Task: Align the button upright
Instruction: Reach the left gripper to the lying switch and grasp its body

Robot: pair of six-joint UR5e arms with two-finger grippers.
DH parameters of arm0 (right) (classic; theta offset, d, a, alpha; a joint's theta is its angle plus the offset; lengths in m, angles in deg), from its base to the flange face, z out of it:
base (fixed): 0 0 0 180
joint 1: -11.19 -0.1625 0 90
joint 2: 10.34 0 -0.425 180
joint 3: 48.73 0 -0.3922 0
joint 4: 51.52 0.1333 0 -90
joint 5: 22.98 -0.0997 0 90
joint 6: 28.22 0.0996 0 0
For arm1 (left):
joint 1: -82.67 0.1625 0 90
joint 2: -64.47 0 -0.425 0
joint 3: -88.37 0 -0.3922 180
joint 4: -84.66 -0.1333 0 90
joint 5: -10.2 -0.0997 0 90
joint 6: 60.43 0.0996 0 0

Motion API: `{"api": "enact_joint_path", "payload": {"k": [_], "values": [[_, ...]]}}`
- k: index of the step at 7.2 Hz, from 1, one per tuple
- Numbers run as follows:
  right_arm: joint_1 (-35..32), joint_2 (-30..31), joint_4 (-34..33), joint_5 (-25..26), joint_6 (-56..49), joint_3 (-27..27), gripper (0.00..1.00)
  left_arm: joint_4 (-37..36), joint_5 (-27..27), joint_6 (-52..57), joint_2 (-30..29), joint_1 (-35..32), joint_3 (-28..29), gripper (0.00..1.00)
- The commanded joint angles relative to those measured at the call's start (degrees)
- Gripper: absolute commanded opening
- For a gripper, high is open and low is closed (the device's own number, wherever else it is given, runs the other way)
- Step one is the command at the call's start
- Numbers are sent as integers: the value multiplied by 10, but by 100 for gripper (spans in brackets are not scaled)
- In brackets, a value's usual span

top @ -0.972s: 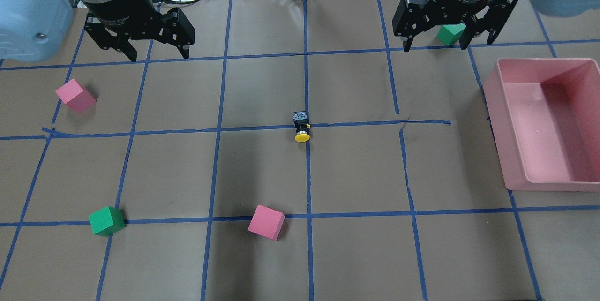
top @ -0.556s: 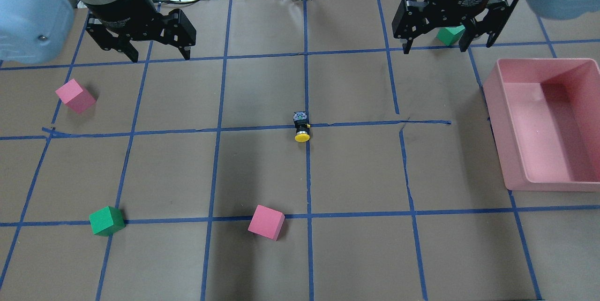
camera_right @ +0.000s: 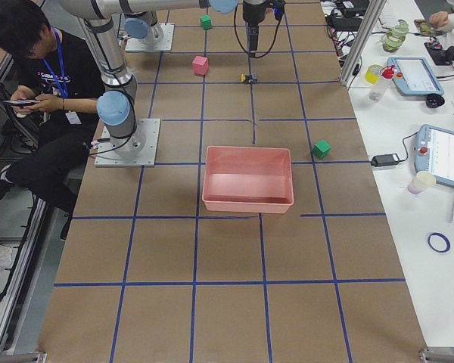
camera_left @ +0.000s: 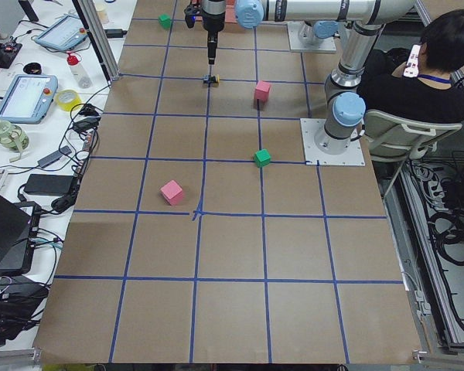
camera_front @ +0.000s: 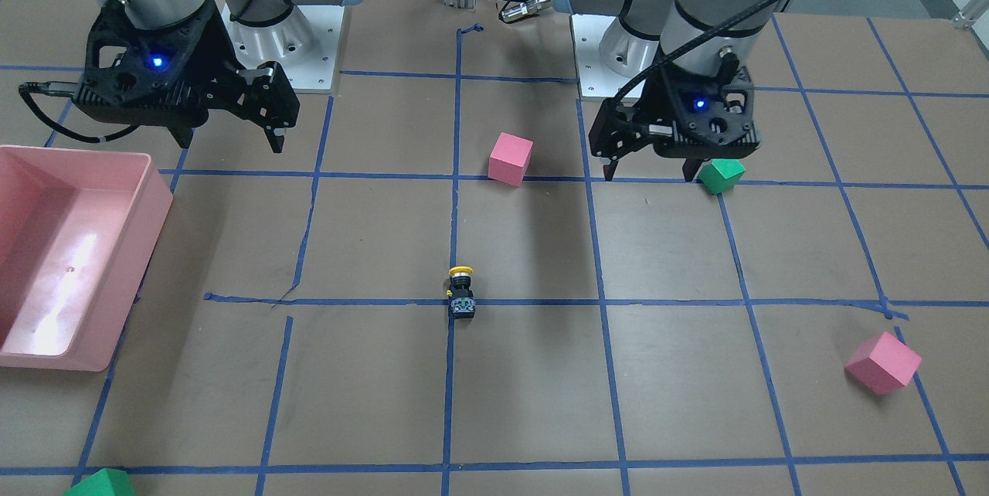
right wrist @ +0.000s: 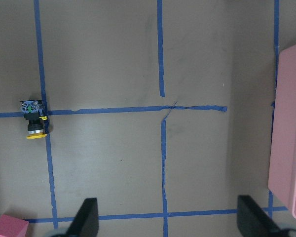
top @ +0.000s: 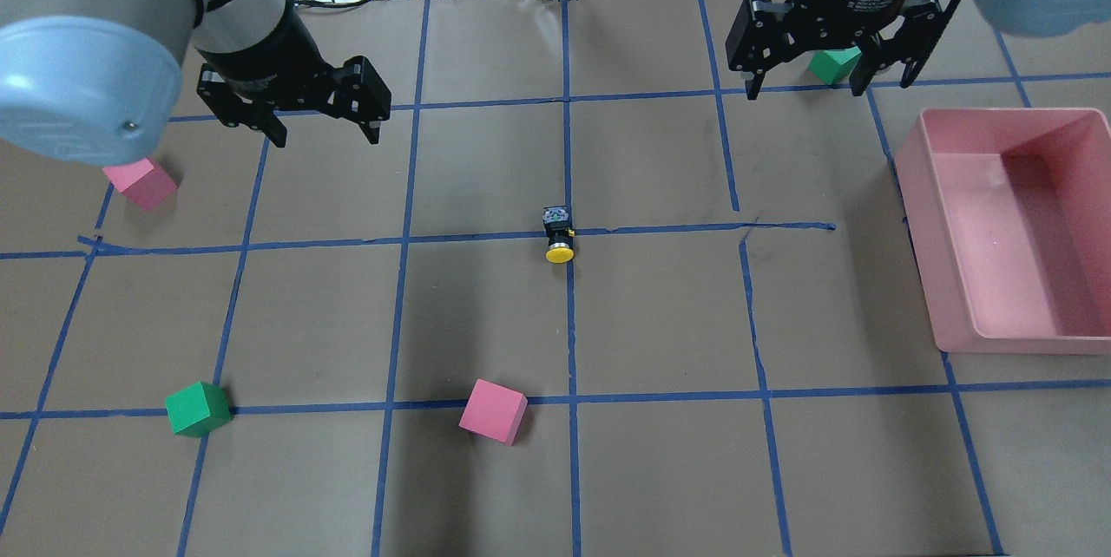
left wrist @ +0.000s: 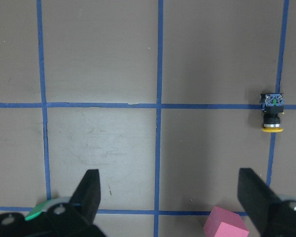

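Observation:
The button (top: 558, 236) lies on its side on the brown paper near the table's middle, yellow cap toward the robot, terminal base away. It also shows in the front view (camera_front: 461, 291), the left wrist view (left wrist: 272, 112) and the right wrist view (right wrist: 33, 120). My left gripper (top: 325, 130) is open and empty, hovering far to the button's left and beyond it; it also shows in the front view (camera_front: 649, 170). My right gripper (top: 805, 88) is open and empty, hovering at the far right, also in the front view (camera_front: 232, 142).
A pink bin (top: 920, 219) stands at the right edge. A green cube (top: 833, 64) sits well beyond the right gripper. A pink cube (top: 139, 180) lies at the left, a green cube (top: 198, 409) and a pink cube (top: 493, 411) near the front.
My left arm has swung right and down the overhead view, closer to the button, its jaws still open. The right gripper and the button have stayed put.

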Motion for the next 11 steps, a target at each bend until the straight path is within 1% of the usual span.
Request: {"api": "enact_joint_path", "payload": {"k": [1, 2, 3, 4, 5, 7, 8, 9, 10, 11], "values": [[0, 0, 1, 0, 0, 0, 100, -182, -6, -109, 5, -52, -94, 100], [0, 0, 0, 0, 0, 0, 100, -275, -20, -142, -2, -88, -143, 100], [0, 0, 1, 0, 0, 0, 100, -399, -66, -184, -11, -117, -209, 100], [0, 0, 1, 0, 0, 0, 100, -500, -74, -248, -21, -143, -267, 100], [0, 0, 1, 0, 0, 0, 100, -573, -91, -279, -41, -159, -300, 100], [0, 0, 1, 0, 0, 0, 100, -689, -91, -285, -94, -180, -309, 100], [0, 0, 1, 0, 0, 0, 100, -763, -90, -285, -137, -187, -310, 100], [0, 0, 1, 0, 0, 1, 100, -821, -95, -284, -177, -202, -309, 100], [0, 0, 1, 0, 0, 1, 100, -870, -103, -281, -215, -213, -307, 100], [0, 0, 1, 0, 0, 1, 100, -897, -105, -273, -247, -223, -301, 100]]}}
